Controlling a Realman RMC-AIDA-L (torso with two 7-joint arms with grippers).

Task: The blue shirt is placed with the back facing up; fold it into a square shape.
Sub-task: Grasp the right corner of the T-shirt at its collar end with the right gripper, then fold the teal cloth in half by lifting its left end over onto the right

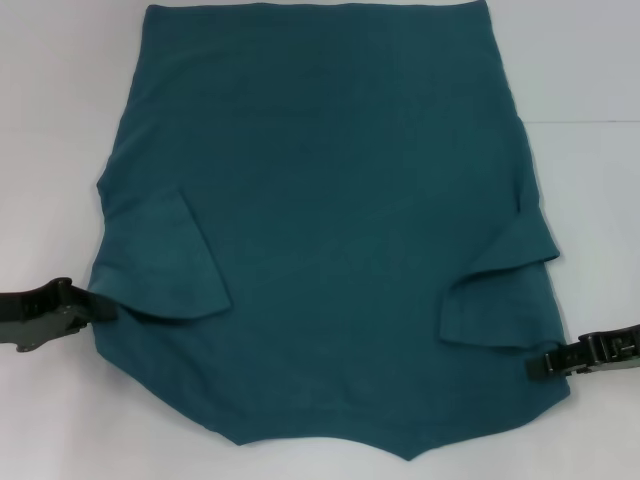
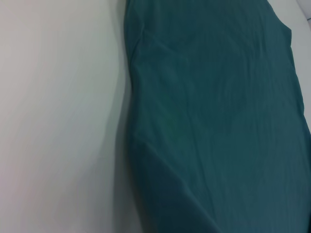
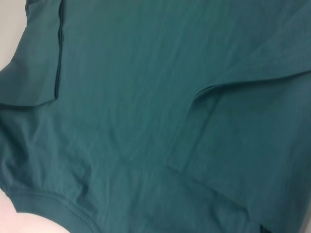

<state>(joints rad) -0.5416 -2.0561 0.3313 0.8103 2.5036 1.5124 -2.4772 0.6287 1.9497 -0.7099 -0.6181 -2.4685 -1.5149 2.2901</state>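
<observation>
The blue shirt (image 1: 330, 220) lies flat on the white bench (image 1: 50, 120), plain side up, its collar edge nearest the robot and its hem farthest away. Both short sleeves are folded inward over the body. The left tool (image 1: 100, 308) sits low at the shirt's left edge beside the folded sleeve; the right tool (image 1: 535, 366) sits at the right edge just below the other sleeve. How far either tool is open cannot be told.

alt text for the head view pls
A blue shirt lies flat on a white table, plain side up, both sleeves folded inward. The left gripper and right gripper sit at its side edges.
</observation>
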